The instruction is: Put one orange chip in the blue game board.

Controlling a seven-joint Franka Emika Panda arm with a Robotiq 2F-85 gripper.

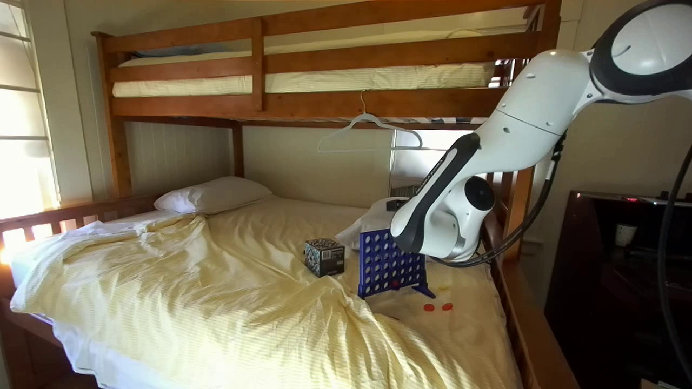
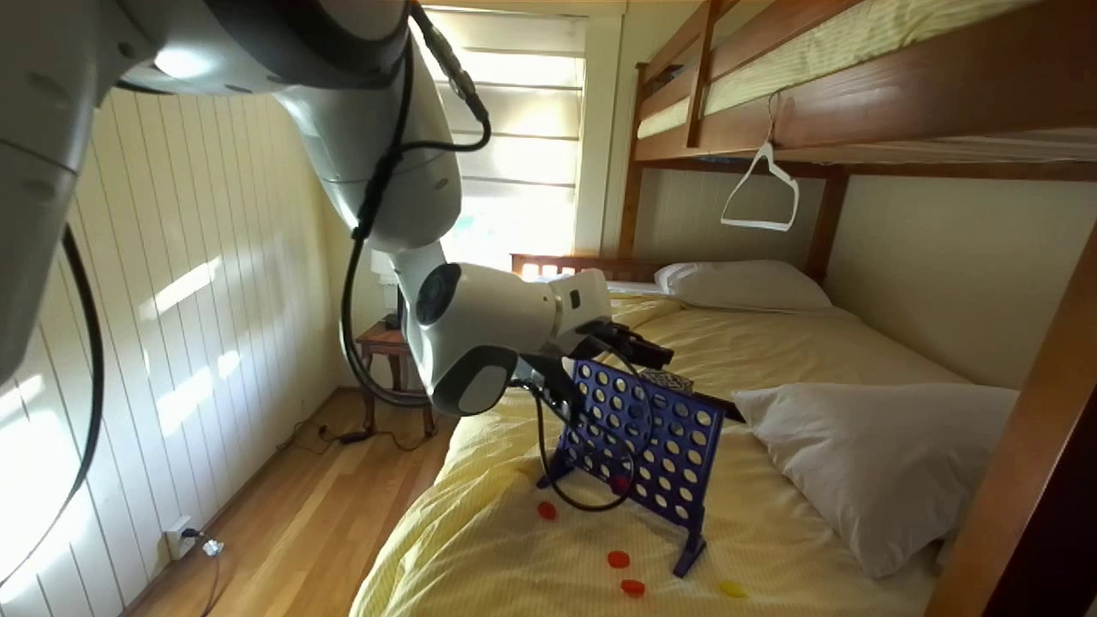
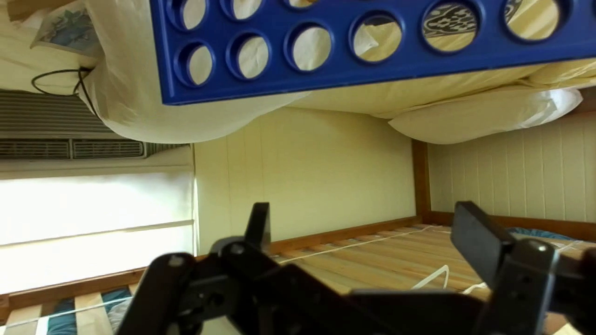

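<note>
Blue board (upright) seemingly holds a chip.

White lettering on the robot arm seems to read FRANKA EMIKA, though it's tiny from here; the pale print on the patterned box I can't make out.

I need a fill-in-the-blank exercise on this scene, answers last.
The upright blue plastic game board has rows of ____ holes.
Near the flat orange-red discs lies one disc of another colour, ____.
The black jaws stand ____, not shut.
From the brown wooden bunk rail hangs a white clothes ____.
Missing: round; yellow; open; hanger.
</note>
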